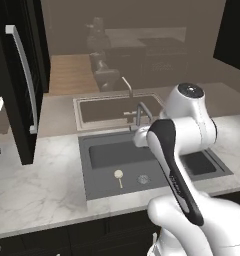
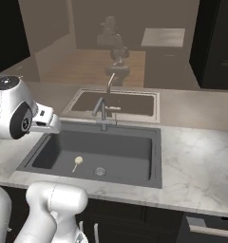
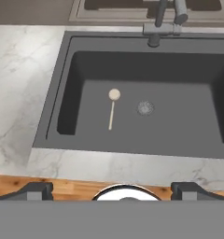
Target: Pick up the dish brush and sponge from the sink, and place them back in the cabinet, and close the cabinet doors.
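Sink pick-up pending: brush lying flat, fingers spread wide and gripping nothing.

The sink is holding the dish brush flat on its floor, just left of the drain, while the gripper is hanging well above the near rim. Risk, as judged: the thin handle is offering little purchase, so closing fingers may be pushing it aside or scraping the basin floor; the sponge is not visible.
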Robot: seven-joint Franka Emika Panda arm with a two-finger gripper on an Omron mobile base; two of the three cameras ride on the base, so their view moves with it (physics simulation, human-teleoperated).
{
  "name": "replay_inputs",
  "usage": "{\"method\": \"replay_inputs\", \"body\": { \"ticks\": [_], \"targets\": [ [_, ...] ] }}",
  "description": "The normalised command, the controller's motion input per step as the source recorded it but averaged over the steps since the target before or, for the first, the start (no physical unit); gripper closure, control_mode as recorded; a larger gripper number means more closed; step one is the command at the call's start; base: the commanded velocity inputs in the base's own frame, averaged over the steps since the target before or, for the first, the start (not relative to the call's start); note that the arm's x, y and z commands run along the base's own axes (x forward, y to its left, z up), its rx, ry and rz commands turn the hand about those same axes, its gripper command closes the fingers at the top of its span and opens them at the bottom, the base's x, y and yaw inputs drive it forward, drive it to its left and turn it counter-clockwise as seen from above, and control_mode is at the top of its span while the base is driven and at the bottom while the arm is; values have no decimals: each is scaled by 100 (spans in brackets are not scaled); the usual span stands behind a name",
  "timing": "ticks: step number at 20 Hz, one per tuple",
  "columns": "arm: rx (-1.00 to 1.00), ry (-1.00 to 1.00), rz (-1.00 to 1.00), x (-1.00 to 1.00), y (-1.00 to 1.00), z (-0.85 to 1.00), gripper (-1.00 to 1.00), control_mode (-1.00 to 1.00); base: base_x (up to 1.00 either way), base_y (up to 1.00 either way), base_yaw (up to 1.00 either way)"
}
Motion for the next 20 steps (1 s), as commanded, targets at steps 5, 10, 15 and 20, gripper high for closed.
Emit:
{"method": "replay_inputs", "body": {
  "ticks": [5,10,15,20],
  "targets": [
    [0,0,0,32,6,-26,-100,-100,0,0,0],
    [0,0,0,23,1,-27,-100,-100,0,0,0],
    [0,1,0,23,0,-28,-100,-100,0,0,0],
    [0,1,0,29,0,-30,-100,-100,0,0,0]
  ]
}}
